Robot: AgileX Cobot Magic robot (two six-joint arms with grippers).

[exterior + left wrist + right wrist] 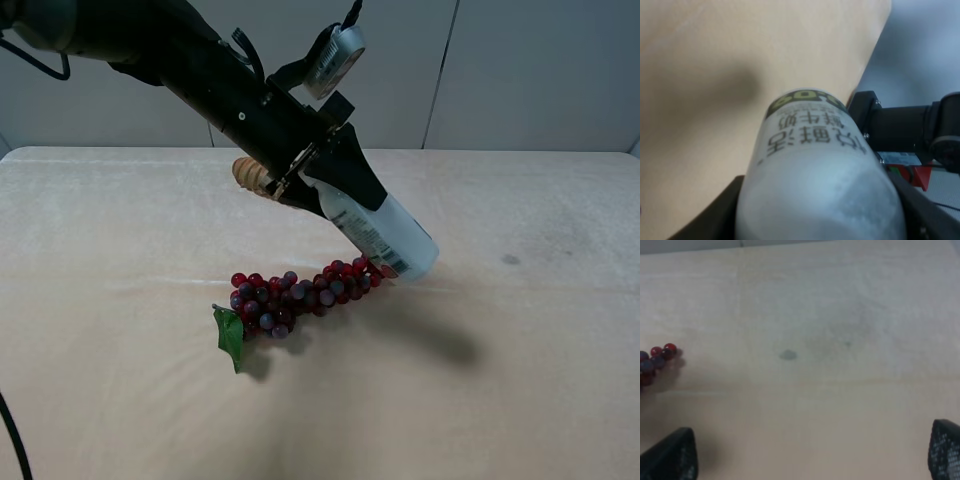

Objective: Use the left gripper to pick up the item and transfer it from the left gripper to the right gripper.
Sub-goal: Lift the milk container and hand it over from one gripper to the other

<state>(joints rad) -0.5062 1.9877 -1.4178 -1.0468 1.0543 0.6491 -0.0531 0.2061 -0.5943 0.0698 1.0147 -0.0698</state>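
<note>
**Left gripper squeezed, right one wide**

The left arm (200, 70) slants down from the upper left of the high view. The left gripper (348, 205) is squeezed on the bottle (395, 235). The right gripper (812, 460) has its 2 fingers (670, 457) far apart, in the bottom corners.

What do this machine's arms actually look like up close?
The left arm is a thick black tube with a round grey-white module on top and a black pointed left tool. The right tool shows only black fingertips with dotted texture.

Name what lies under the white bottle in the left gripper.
Under the small white plastic bottle, tilted in the left gripper, the right end of the red-purple grape bunch lies on the beige table. Contact between them is hidden.
</note>
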